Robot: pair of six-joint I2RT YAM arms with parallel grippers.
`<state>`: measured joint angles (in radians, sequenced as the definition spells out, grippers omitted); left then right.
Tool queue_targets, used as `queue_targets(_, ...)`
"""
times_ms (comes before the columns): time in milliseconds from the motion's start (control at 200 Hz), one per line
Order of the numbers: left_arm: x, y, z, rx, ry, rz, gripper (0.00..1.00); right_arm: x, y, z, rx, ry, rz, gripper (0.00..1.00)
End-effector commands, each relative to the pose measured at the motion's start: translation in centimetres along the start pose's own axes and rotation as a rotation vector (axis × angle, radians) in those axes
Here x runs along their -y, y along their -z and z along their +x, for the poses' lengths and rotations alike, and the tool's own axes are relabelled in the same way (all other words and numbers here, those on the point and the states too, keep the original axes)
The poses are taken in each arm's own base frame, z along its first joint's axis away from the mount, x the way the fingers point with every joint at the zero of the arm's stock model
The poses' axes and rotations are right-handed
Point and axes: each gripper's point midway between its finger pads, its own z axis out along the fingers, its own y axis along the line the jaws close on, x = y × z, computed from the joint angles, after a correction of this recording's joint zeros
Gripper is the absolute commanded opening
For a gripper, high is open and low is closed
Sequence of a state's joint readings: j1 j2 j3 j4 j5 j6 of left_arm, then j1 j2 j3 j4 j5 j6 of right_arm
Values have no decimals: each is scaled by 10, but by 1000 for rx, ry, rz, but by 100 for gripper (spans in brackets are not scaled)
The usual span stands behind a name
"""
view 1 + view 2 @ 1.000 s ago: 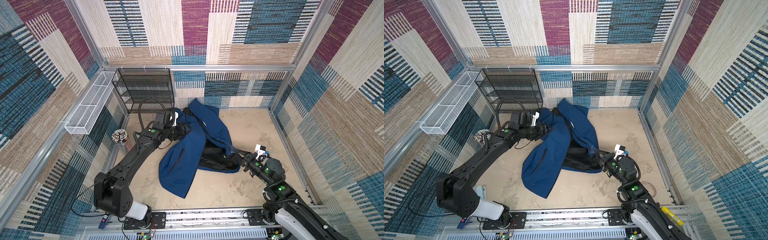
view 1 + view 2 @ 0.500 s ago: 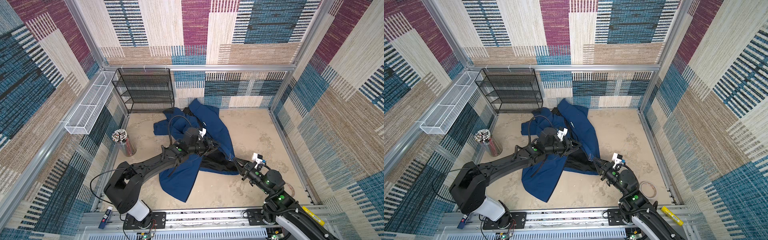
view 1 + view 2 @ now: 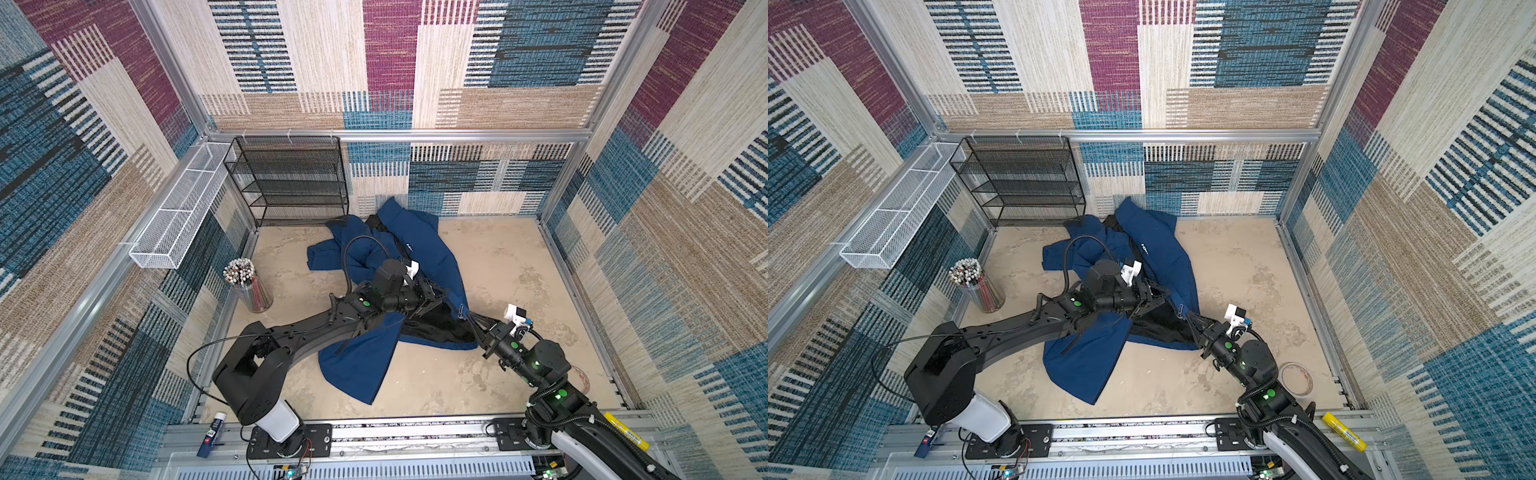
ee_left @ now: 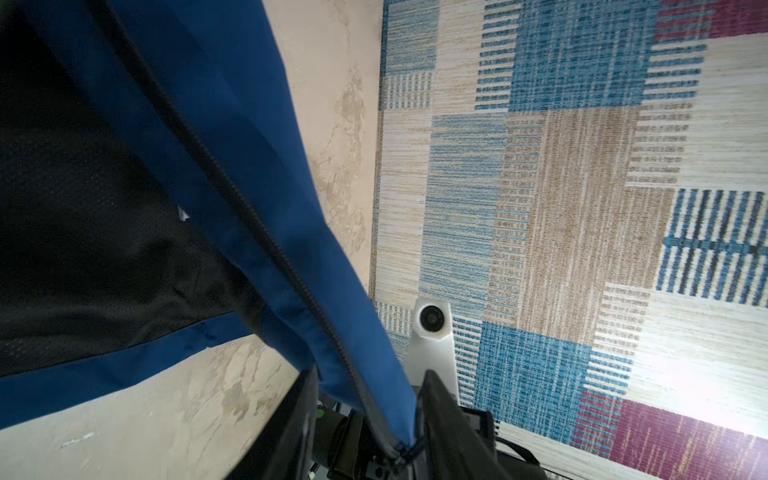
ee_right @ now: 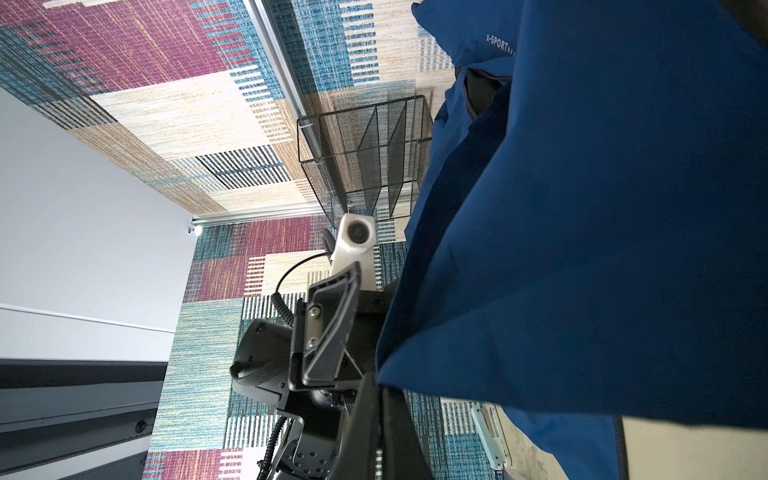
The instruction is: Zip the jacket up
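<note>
The navy jacket (image 3: 415, 257) (image 3: 1154, 257) lies crumpled and unzipped on the floor, with its black lining showing near the front. My right gripper (image 3: 466, 313) (image 3: 1185, 312) is shut on the lower corner of the jacket's front edge (image 5: 582, 208), and its fingertips (image 5: 376, 380) pinch the blue fabric. Just left of it, my left gripper (image 3: 441, 296) (image 3: 1162, 296) straddles the same edge. In the left wrist view the zipper strip (image 4: 266, 232) runs between the left gripper's (image 4: 368, 374) parted jaws. They stand apart and are not pinching it.
A black wire rack (image 3: 291, 183) stands at the back left. A white wire basket (image 3: 178, 216) hangs on the left wall. A cup of pens (image 3: 249, 286) stands at the left. At the front right lie a tape roll (image 3: 1296, 377) and a yellow marker (image 3: 1343, 430).
My left arm has swung from the jacket's back left part to its front edge beside the right gripper, and its jaws have narrowed. The right gripper has kept its hold.
</note>
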<state>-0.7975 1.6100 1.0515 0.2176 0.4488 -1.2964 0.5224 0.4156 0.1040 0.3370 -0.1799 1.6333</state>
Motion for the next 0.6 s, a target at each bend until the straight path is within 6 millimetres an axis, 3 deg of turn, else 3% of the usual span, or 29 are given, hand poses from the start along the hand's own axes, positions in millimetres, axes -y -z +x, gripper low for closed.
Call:
queue_targets(0,14,-6,4,-15,13,56,42,-17,1,3,-14,9,-59,0)
queue_targets(255,27,-16,5,-20,14,101,33,-15,2,4,-18,7,-56,0)
queue_targets(396,27,-17,5,-22,12,105,20,-15,3,5,-21,6,-57,0)
queue_targets(536,29,-14,5,-13,-6,103,0,-13,2,6,-26,13,-39,0)
queue_targets(596,30,-13,5,-16,-17,91,0,-9,2,6,-30,18,-11,23)
